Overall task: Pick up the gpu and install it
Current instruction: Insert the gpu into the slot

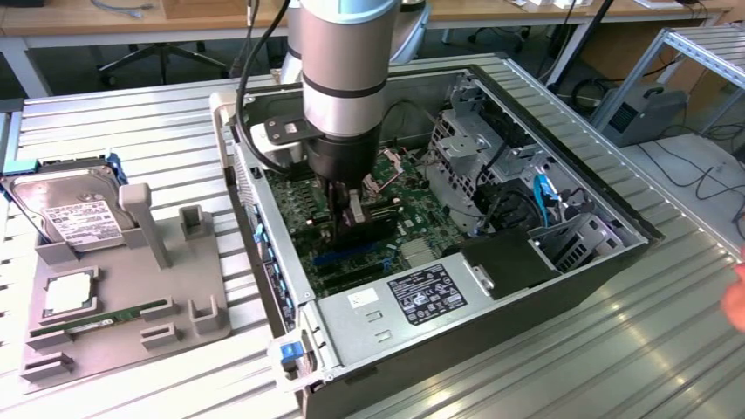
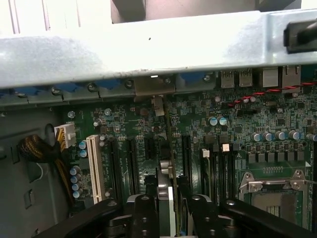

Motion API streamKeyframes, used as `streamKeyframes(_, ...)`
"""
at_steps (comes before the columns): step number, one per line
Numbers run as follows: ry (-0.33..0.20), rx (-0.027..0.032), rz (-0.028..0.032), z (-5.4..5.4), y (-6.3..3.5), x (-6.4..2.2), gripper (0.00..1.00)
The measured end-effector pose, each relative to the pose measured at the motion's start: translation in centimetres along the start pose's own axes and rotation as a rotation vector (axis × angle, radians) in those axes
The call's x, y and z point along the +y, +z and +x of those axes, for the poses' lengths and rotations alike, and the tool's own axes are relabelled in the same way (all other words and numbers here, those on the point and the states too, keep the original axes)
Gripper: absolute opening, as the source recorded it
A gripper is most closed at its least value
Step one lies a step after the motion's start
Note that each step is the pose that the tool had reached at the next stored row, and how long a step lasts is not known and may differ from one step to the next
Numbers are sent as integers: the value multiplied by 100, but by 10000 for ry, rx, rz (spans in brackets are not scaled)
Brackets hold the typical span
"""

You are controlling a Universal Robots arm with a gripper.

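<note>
GPU (image 2: 170, 163) seen edge-on, lower part hidden between gripper (image 2: 171, 210) fingers, jaws clamped on it. Arm (image 1: 338, 78) vertical, reaching down into open computer case (image 1: 559, 262) over motherboard (image 2: 247, 129).

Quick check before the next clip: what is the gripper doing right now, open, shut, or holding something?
Gripper: closed on the gpu, held on edge over the motherboard slots inside the computer case.
</note>
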State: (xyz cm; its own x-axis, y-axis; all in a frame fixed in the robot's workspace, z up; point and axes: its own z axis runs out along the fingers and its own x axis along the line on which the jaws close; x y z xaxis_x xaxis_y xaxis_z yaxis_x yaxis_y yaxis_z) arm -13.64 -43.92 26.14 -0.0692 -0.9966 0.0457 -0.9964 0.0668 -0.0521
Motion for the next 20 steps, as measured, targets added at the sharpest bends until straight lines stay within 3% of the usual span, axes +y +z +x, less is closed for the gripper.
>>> streamKeyframes(3, -3, 24, 2, -11, 0, 0, 27)
streamKeyframes(20, -1, 38, 3, -14, 8, 1, 27)
